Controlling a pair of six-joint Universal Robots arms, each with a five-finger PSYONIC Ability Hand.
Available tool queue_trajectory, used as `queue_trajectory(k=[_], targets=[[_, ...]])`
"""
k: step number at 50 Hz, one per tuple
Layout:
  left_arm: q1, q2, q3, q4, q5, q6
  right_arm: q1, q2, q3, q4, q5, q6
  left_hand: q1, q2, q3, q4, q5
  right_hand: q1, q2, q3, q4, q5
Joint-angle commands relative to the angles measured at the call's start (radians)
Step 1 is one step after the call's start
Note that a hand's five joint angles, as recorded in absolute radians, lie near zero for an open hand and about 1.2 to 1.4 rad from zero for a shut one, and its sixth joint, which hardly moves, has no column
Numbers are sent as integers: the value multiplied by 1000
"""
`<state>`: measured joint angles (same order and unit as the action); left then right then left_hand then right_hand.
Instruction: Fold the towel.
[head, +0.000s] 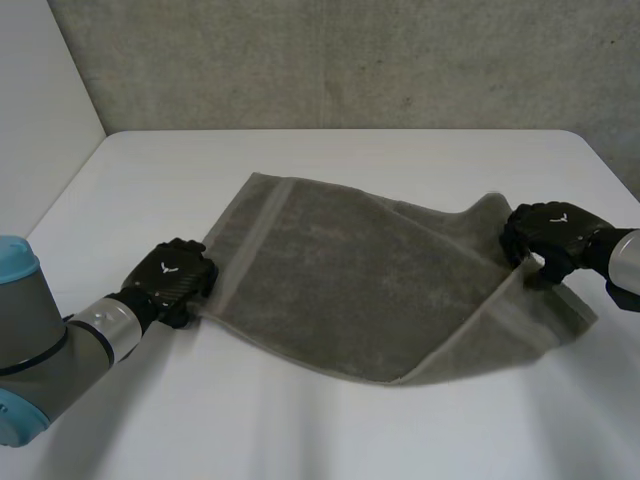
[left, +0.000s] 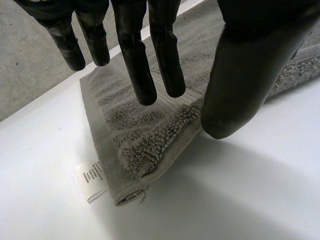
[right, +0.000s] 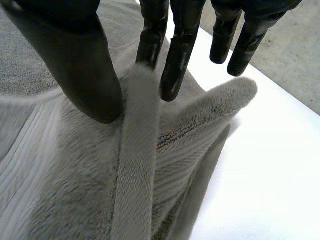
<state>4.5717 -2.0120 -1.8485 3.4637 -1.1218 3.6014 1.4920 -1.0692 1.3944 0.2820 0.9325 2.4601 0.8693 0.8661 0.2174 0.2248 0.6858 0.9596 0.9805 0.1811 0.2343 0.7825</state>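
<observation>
On the white table (head: 320, 440), head view, grey towel (head: 350, 290) stretches mid-table, long axis side to side between left hand (head: 178, 275) and right hand (head: 550, 235); left wrist view, hand at its near long edge; right wrist view, clamped on a raised fold.

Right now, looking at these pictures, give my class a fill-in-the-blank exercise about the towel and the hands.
The grey towel lies on a ___ table. A small white ___ sticks out at the towel's corner by the left hand. The right hand pinches a raised towel fold between fingers and ___.
Missing: white; label; thumb.
</observation>
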Motion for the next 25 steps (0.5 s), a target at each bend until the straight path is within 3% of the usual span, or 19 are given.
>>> queue_trajectory(k=[1,25], targets=[[6,-5,0,2,1,0,-2,6,26,-21,-12,10,-16,-13,-43,-50,-7,0,-21,-7,-60,3],[7,-10,9,2,-1,2,8,11,63,-64,-34,3,-4,-1,-43,-50,5,-53,-73,-7,-60,-50]])
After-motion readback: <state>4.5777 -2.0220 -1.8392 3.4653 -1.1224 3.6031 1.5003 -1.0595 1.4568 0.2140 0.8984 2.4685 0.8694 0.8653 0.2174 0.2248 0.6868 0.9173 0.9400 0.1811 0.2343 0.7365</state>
